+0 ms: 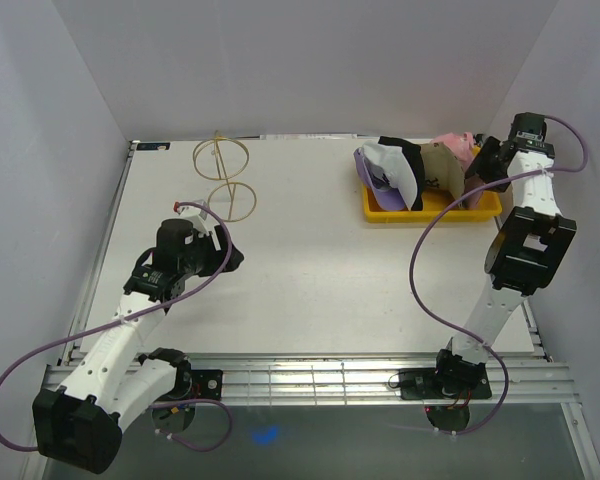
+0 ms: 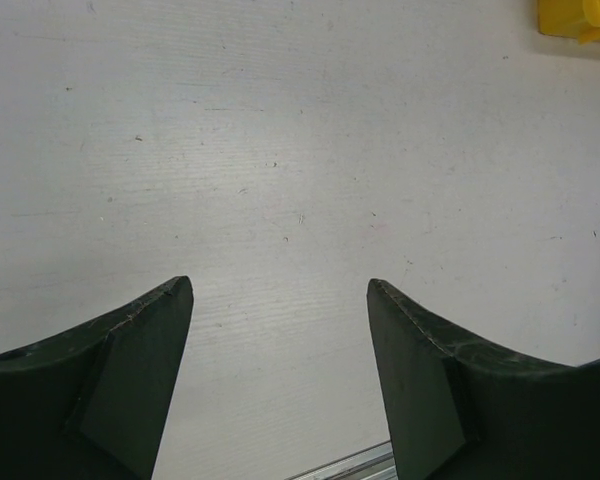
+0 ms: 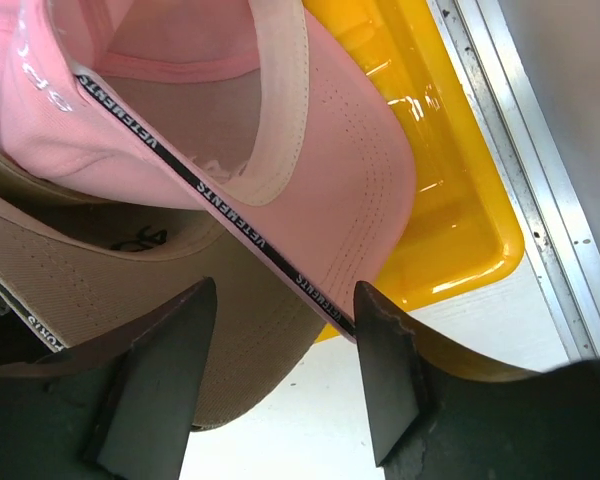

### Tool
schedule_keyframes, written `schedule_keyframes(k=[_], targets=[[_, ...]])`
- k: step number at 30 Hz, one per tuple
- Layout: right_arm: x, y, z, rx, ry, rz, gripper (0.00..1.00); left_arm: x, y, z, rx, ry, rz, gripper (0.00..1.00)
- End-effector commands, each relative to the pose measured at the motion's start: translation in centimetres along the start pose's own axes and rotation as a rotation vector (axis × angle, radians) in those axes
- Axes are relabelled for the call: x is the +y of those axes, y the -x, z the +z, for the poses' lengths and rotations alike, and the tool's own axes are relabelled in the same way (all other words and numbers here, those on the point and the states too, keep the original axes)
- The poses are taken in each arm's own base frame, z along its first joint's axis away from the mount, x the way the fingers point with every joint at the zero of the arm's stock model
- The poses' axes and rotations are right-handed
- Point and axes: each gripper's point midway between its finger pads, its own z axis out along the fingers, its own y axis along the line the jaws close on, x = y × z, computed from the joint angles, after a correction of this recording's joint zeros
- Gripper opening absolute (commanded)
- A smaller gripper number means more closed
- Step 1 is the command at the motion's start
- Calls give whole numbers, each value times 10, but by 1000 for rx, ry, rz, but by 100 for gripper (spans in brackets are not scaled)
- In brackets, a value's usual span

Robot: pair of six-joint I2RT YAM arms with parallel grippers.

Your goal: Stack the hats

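Pink cap [image 3: 350, 180] sat on tan cap [image 3: 100, 270], both in yellow tray [image 3: 450, 200] at the desk's [image 2: 280, 120] far right. Black tape [image 3: 230, 215] inside the pink one read "VETEMENTS". Right gripper [image 3: 285, 300] was spread at their brims, not pinching. Left gripper [image 2: 280, 285] was spread over the desk.

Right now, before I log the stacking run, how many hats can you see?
5, packed side by side in the yellow tray at far right; left to right: purple hat, white hat, black hat, tan hat, pink hat. Others may hide between them.
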Motion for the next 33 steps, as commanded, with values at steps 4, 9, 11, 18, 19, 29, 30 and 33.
schedule_keyframes(k=[4,9,11,18,19,29,30,33], targets=[[9,12,3,-46,46,-7,51,0,2,0,-15,-3,14,81],[11,12,1,-44,56,-22,27,0,3,0,-18,-3,15,81],[14,15,-4,-49,67,-23,16,0,3,0,-17,-2,13,81],[23,46,-48,-147,67,-29,8,0,2,1,-12,-2,13,81],[23,50,-57,-168,63,-30,8,0,2,1,-14,-1,14,81],[15,66,-114,-245,-28,-43,8,0,2,2,-7,-2,13,81],[15,67,-119,-254,-31,-46,8,0,1,2,-5,-2,13,81],[18,77,-144,-305,-33,-44,8,-1,2,1,-6,-4,13,81]])
